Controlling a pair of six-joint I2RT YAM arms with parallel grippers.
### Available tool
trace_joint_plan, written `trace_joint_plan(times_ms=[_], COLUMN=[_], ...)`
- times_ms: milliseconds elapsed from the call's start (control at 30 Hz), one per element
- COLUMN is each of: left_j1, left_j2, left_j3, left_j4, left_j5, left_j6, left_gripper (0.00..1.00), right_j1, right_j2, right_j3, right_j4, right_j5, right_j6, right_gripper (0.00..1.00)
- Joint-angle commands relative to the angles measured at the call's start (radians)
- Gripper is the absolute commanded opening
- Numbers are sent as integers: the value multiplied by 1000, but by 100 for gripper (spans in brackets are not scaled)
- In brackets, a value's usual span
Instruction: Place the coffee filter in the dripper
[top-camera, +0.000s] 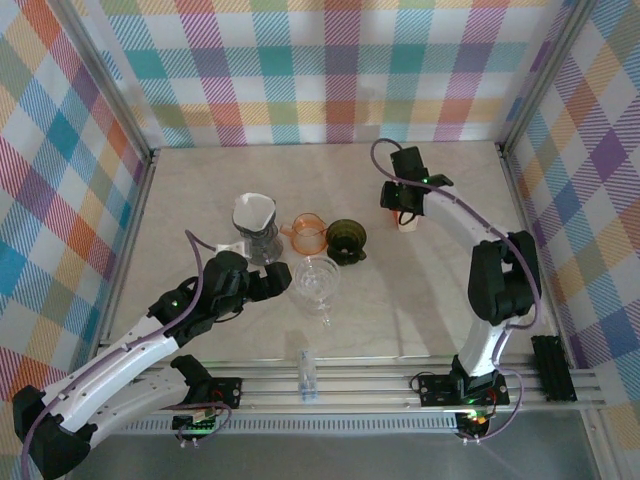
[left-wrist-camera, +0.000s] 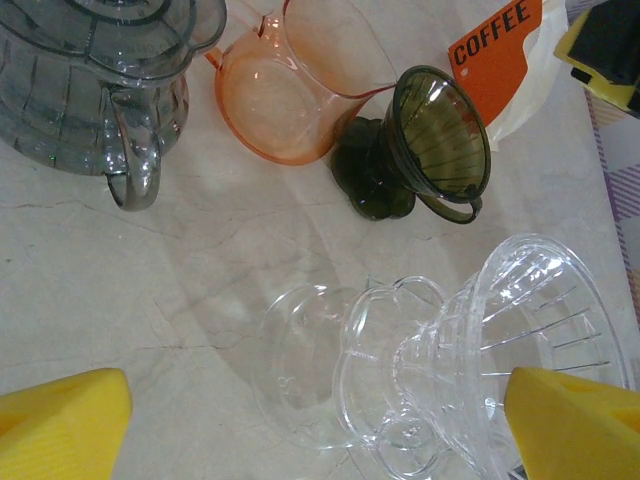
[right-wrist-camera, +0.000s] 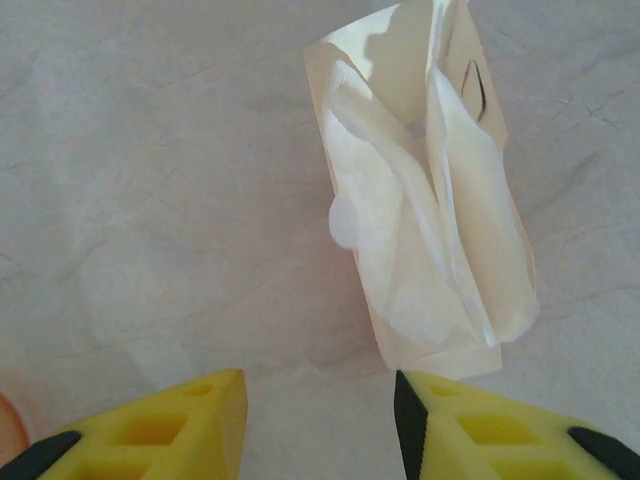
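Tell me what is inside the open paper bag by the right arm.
White paper filters lie bunched inside the bag, showing through its opening. They overlap, so their number cannot be told, and whatever lies beneath them is covered.

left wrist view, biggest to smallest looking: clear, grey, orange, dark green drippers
1. clear plastic dripper, nearest camera
2. grey ribbed dripper (cropped)
3. orange translucent dripper
4. dark green cone dripper

From above, my right arm (top-camera: 460, 215) hides most of the filter pack (top-camera: 405, 226); the left wrist view's top edge crops it and the grey dripper (left-wrist-camera: 90, 80).
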Motion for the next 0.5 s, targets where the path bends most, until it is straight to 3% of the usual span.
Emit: trace_joint_plan(times_ms=[0,467], left_j1=[11,11], left_j2=[5,39], left_j3=[-13,-1], left_j4=[31,33], left_j5=[-22,-33], left_j6=[29,44], left_gripper=[96,97], right_j1=[-2,-3], right_j2=[48,146], right_j3=[61,126], right_j4=[-45,-36], right_j5=[55,108], right_j6=[-50,-97], right_gripper=[42,35])
